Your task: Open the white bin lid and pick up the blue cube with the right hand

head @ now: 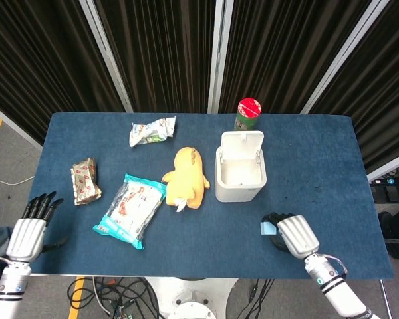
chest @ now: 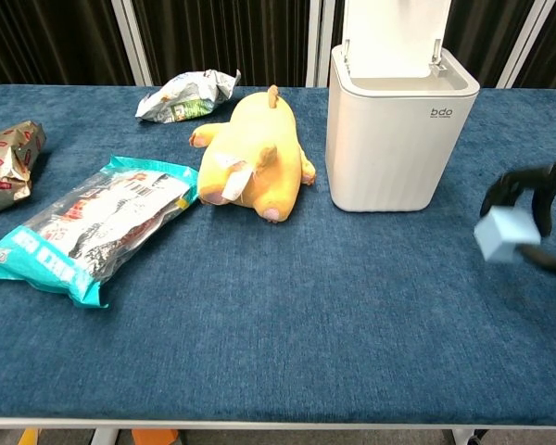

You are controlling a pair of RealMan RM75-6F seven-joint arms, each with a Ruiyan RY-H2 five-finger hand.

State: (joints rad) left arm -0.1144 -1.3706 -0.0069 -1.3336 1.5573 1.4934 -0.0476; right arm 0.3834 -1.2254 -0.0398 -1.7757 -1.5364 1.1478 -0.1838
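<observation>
Blue cube [chest: 506, 233] pinched in the dark fingers [chest: 517, 180] of the right hand [head: 294, 235], lifted clear of the blue table [chest: 287, 315], just in front and to the right of the white bin [chest: 398, 128] with its lid [chest: 393, 32] standing open. Left hand [head: 28, 229] off the table's near left corner, fingers spread, holding nothing.

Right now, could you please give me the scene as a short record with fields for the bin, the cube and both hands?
bin: white bin stands upright on the table, lid raised
cube: blue cube off the cloth, gripped in the fingers of the right hand
left hand: left hand at the table's near left edge, fingers apart, holds nothing
nearest neighbour of bin: yellow plush toy, lying to its left
</observation>
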